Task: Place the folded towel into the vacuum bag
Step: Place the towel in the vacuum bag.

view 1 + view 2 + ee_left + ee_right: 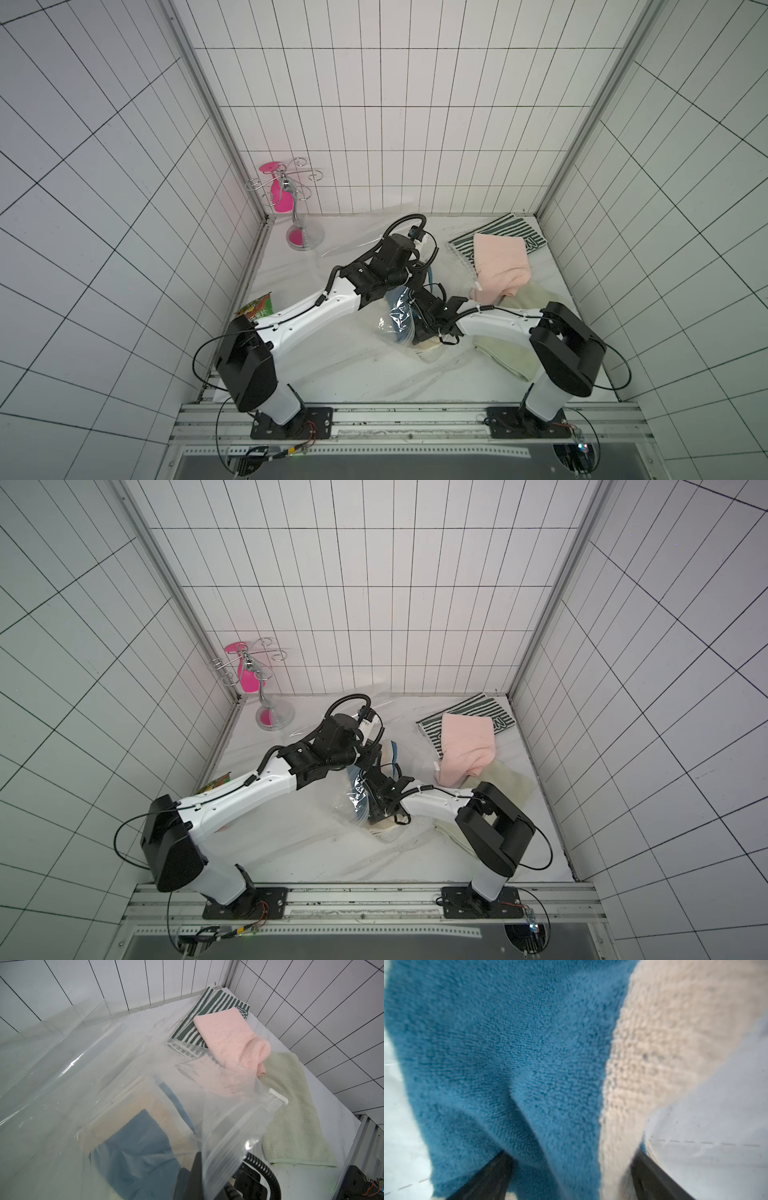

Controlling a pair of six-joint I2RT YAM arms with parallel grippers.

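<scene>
Vacuum bag: a large clear, glossy plastic bag (62, 1053) lies across the white tabletop (332, 370) with its mouth turned toward the right arm. Its white zip-edge slider clip (278, 1096) sits at the raised lip.
Left claw: the left claw (193, 1178) is pressed together on the bag's zip edge. It lifts the upper film so that the mouth gapes and the other arm has a way in.
Right claw: the right claw (570, 1155) is reached in through the mouth. Its two black fingers (500, 1167) stand spread wide, and cloth lies between them with no visible squeeze.
Folded towel: the blue terry towel (508, 1043) shows through the film in the left wrist view. It already lies within the bag near the mouth, against cream terry cloth (664, 1032). Whether the cream is a separate towel cannot be told.
Stage (judgement): insertion looks nearly done. The spread fingers are starting to close, with another grip on the towel to come.
Risk (judgement): the terry pile may catch on a finger and drag the towel back out, so the lifted lip is best held high until the arm is clear.
Waiting stock: a folded pink towel (228, 1039) overlaps a green-and-white striped towel (187, 1028) and a pale green towel (295, 1115). All three lie just beside the bag's mouth, on the right arm's side.
</scene>
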